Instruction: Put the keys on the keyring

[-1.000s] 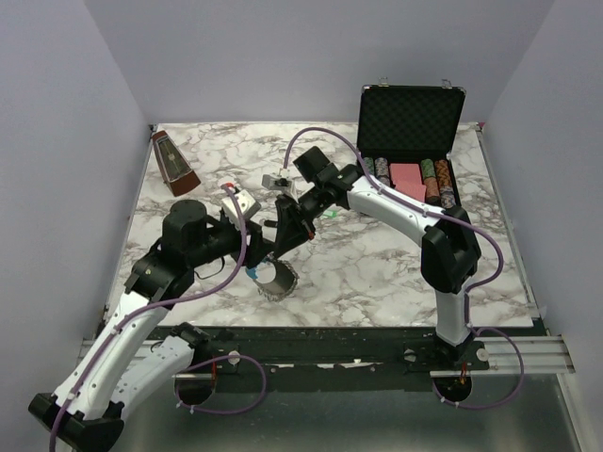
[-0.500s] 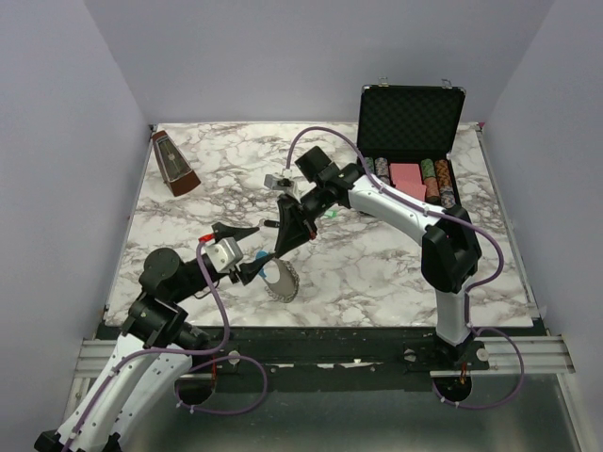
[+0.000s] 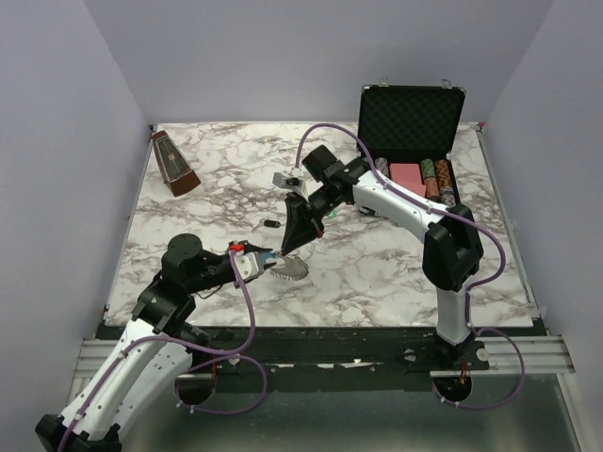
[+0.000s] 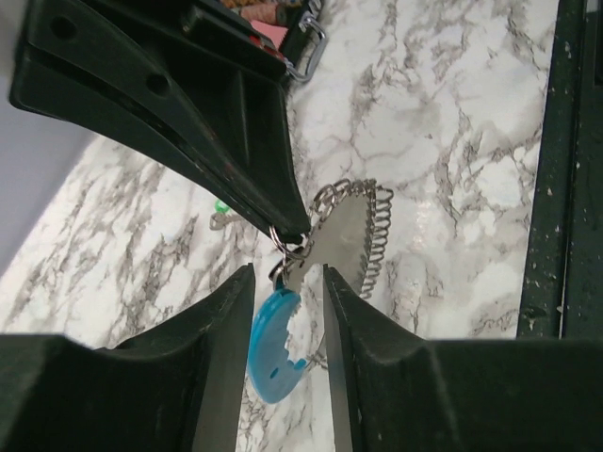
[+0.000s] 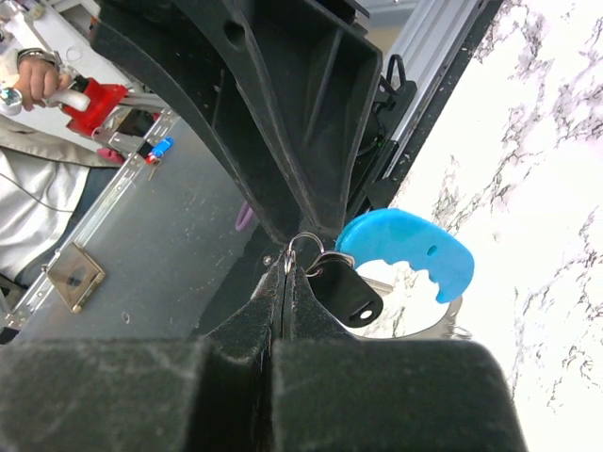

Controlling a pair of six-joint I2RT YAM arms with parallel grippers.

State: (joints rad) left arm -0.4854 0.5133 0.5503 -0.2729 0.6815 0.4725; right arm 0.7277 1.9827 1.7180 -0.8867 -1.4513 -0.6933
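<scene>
The keyring (image 3: 285, 267), a silvery chain-like loop with a light blue curved section (image 4: 273, 350), hangs well above the marble near the front. My left gripper (image 3: 261, 257) has closed in on the blue section, which lies between its fingers (image 4: 287, 273). My right gripper (image 3: 286, 249) is shut on a small split ring (image 5: 306, 247) joined to the loop. A black-headed key (image 5: 347, 293) hangs on that ring. A green-headed key (image 3: 332, 215) and a black-headed key (image 3: 269, 224) lie loose on the table.
An open black case (image 3: 410, 118) with striped poker chips (image 3: 438, 179) stands at the back right. A brown metronome (image 3: 173, 162) stands at the back left. The table's front edge and black rail (image 4: 565, 188) lie in front of the keyring.
My left arm pulled back toward the front with its jaws wide, then came forward again and narrowed them round the blue section. My right gripper shifted slightly right, still pinching the small ring.
</scene>
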